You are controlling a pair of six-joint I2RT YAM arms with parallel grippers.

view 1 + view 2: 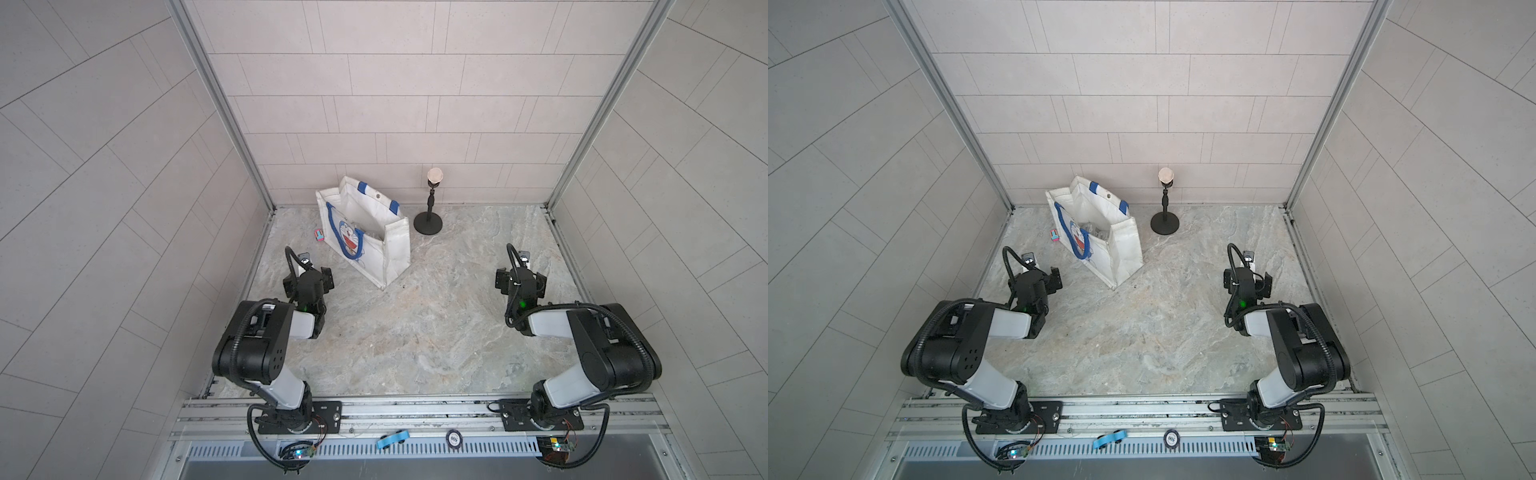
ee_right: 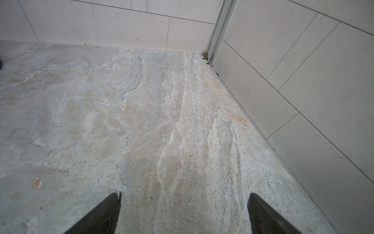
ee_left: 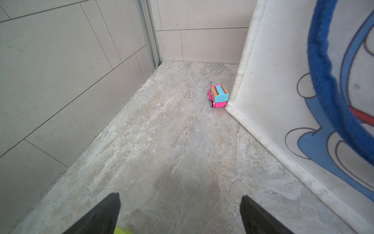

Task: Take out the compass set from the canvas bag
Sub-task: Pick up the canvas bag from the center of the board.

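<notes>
Tabletop: a grey-beige marbled stone surface [image 1: 415, 332], boxed in by pale tiled walls. It is where I work.

Bag: the white canvas bag with blue strap handles and a blue cartoon cat print [image 1: 397, 249] stands upright toward the far left of the tabletop. Its mouth gapes open upward, which I judge leaves room to reach in from above. One blue strap droops over the cat side.

Left hand: my left gripper [image 3: 180, 195] is released, jaws wide apart and holding nothing. It hovers low just beside the bag's printed side, apart from it. It points past the bag toward the far left corner, so it is not lined up with the mouth.

Right hand: my right gripper [image 2: 185, 194] is likewise spread open and empty, over bare stone well apart from the bag. It seems parked clear of the work.

Stand: a slim black post on a round black base, topped with a pale round knob [image 1: 431, 203], just beside the bag's far right end.

Toy: a small pink and teal toy car [image 3: 218, 96] touches or nearly touches the bag's far left bottom corner.

Compass set: not out on the tabletop. Pale, glinting contents show inside the bag in both top views; I cannot tell which is the set.

Progress: by my judgement, not yet begun.
</notes>
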